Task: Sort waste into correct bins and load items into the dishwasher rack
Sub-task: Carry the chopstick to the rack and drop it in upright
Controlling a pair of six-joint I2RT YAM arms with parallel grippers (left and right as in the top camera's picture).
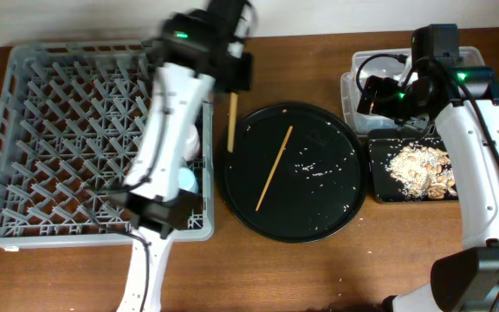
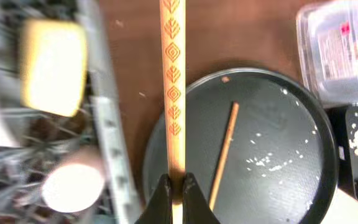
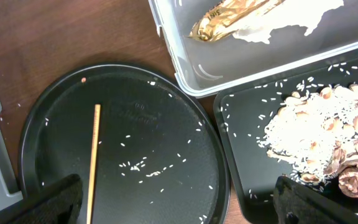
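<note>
The left gripper (image 2: 174,185) pinches 1 chopstick (image 2: 173,81), while the 2nd chopstick (image 2: 225,152) lies on the round black tray (image 2: 284,118).

chopstick (image 2: 173,93): wood, patterned | round tray (image 2: 272,112): glossy | tub (image 3: 179,68): clear plastic | rack (image 1: 59,113): probably plastic, matt
</note>
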